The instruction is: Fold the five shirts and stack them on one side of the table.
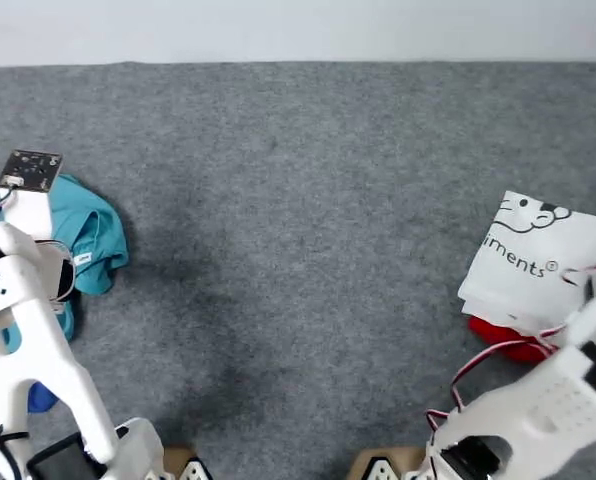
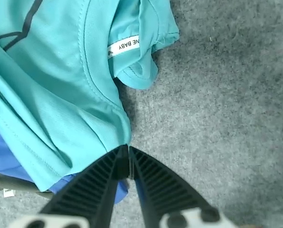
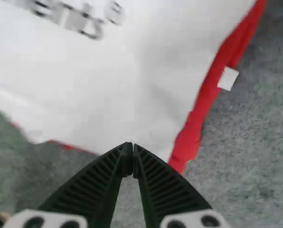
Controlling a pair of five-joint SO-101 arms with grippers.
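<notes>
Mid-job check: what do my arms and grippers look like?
The left arm and right arm are white plastic with small holes. The left gripper and right gripper have black ribbed tapering fingers, white bases. Red and white wires loop off the right arm; a circuit board tops the left.

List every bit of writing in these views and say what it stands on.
Neck label of the teal shirt: small dark print, its start tucked under the fold.
White shirt: dark lettering beside a cartoon figure, its start cut off at the fold; blurred in the right wrist view.
White tag on the red shirt: nothing legible.
</notes>
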